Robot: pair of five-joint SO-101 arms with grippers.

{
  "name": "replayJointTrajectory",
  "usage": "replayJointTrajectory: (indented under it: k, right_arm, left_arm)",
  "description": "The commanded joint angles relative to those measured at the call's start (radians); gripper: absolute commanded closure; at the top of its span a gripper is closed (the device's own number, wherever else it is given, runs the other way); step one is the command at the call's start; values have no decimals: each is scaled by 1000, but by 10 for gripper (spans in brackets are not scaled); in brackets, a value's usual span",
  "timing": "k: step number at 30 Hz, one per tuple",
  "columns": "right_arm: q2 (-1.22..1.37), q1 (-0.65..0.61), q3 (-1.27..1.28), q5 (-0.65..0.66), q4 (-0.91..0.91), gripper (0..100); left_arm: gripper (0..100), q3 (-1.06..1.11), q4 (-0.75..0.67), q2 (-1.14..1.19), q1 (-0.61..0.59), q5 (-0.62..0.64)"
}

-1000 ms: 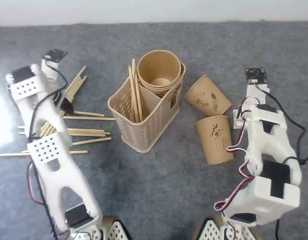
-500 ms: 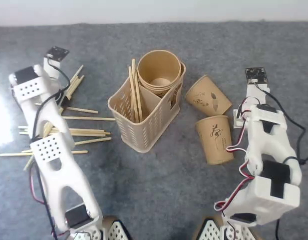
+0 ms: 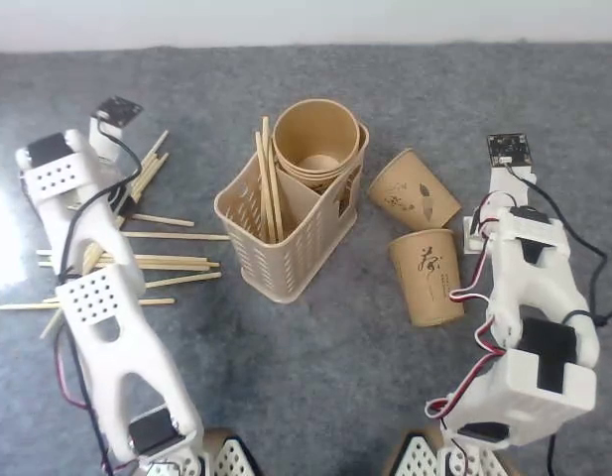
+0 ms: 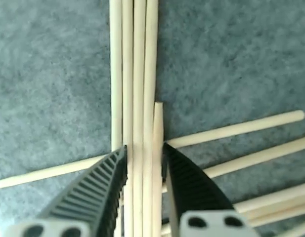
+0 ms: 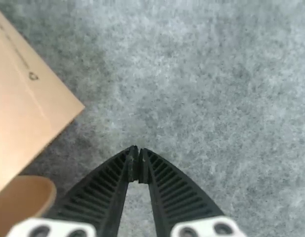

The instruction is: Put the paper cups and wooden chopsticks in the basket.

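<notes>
Watching your left end effector (image 4: pixel 144 154), you see it pinched narrow on a bundle of chopsticks (image 4: pixel 137 69) whose long axis runs straight out between the jaws, lying on the desk (image 3: pixel 335 397) on that arm's side of the basket (image 3: pixel 286 238).

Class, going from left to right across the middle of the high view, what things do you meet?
loose chopsticks → basket → loose paper cups → right arm
</notes>
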Motion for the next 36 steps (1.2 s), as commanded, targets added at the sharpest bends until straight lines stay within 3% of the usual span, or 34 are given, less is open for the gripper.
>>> replayJointTrajectory:
  k: [1, 6, 14, 24, 29, 36]
  right_arm:
    - [-53, -13, -3, -2, -16, 991]
    - [-53, -13, -3, -2, -16, 991]
    - [-53, -13, -3, -2, -16, 991]
    - [-38, -13, -9, -2, -16, 991]
    - [-36, -13, -9, -2, -16, 991]
    - [-35, -24, -9, -2, -16, 991]
  left_arm:
    - [870, 111, 34, 38, -58, -34]
    - [831, 114, 34, 15, -81, -35]
    - [990, 157, 34, 14, -74, -106]
    - [987, 94, 34, 5, -74, -101]
    - [987, 120, 35, -137, -71, -101]
    - [987, 418, 35, -453, 6, -101]
